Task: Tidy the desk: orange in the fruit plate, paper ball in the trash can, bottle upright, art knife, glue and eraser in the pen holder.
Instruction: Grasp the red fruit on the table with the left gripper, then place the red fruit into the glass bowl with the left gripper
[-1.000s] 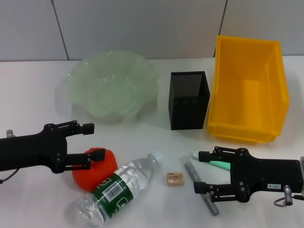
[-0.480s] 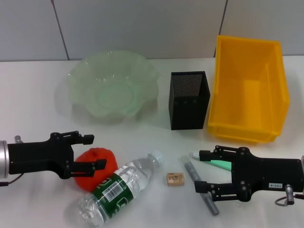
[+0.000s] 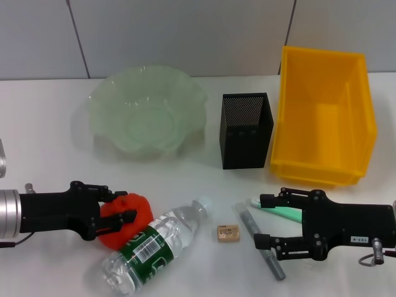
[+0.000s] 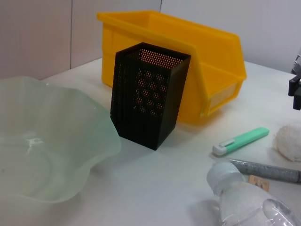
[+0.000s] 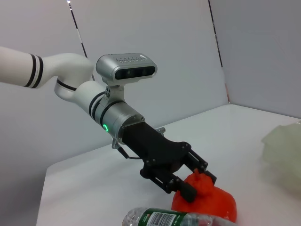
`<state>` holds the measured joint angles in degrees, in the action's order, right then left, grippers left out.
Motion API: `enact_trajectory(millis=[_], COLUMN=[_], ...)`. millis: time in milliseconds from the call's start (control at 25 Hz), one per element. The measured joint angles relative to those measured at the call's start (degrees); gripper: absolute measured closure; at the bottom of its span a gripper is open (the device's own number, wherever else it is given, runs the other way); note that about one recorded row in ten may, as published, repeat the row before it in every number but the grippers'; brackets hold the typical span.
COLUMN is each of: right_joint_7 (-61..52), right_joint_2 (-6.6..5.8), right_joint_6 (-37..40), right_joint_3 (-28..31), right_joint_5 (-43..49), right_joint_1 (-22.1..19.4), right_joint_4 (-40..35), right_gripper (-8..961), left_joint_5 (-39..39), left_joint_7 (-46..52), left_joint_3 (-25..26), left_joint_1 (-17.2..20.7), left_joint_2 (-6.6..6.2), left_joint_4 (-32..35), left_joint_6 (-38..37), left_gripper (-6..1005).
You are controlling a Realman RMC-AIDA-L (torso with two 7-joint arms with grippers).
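Orange (image 3: 127, 212) lies on the table (image 3: 49, 142) beside the lying bottle (image 3: 151, 244), the left gripper's still-open jaws closing around its left end, while the right gripper (image 3: 265, 221) hovers with jaws wide above the art knife (image 3: 260, 247), glue (image 3: 283, 212) just beyond.

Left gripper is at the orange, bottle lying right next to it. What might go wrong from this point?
The left gripper closes on only the near edge of the orange, so a shallow grip may slip when lifted. The lying bottle touches the orange and could roll once it leaves, perhaps toward the eraser. The open right gripper hovers over the green art knife and grey glue, which it could nudge.
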<state>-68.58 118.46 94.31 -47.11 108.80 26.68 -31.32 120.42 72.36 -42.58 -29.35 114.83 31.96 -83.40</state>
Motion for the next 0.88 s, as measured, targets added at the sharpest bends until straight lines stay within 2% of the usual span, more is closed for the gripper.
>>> enact_trajectory(millis=[240, 480, 560, 640, 760, 800, 840, 880], right_joint_7=[0.0, -0.1, -0.1, -0.1, 0.0, 0.0, 0.1, 0.1], right_joint_2=[-0.08, -0.08, -0.08, -0.05, -0.01, 0.02, 0.1, 0.1], right_joint_6=[0.0, -0.2, -0.3, -0.4, -0.4, -0.4, -0.5, -0.5], right_joint_3=[0.0, 0.0, 0.0, 0.0, 0.0, 0.0, 0.1, 0.1], right_joint_5=[0.0, 0.0, 0.0, 0.0, 0.0, 0.0, 0.0, 0.0], right_joint_1=[-0.1, -0.1, -0.1, 0.0, 0.0, 0.0, 0.0, 0.0], right_joint_4=[-0.2, -0.2, -0.2, -0.1, -0.1, -0.1, -0.1, -0.1], right_gripper=[123, 123, 123, 123, 123, 123, 123, 123], left_joint_5=[0.0, -0.4, -0.9, -6.0, -10.3, -12.8, -17.0, -17.0], left_joint_7=[0.1, 0.4, 0.4, 0.5, 0.3, 0.0, -0.9, -0.9], left_joint_3=[0.4, 0.9, 1.5, 6.9, 9.0, 9.6, 9.8, 9.8], left_joint_1=[0.0, 0.2, 0.3, 0.6, 0.5, 0.4, 0.1, 0.1], left_joint_2=[0.07, 0.06, 0.05, -0.17, -0.35, -0.29, 0.46, 0.46], left_joint_4=[0.0, 1.2, 1.6, 3.4, 3.4, 3.4, 3.4, 3.4], left_joint_6=[-0.1, -0.4, -0.9, -6.1, -8.4, -9.0, -8.4, -8.4], left_gripper=[581, 739, 766, 794, 813, 819, 825, 832])
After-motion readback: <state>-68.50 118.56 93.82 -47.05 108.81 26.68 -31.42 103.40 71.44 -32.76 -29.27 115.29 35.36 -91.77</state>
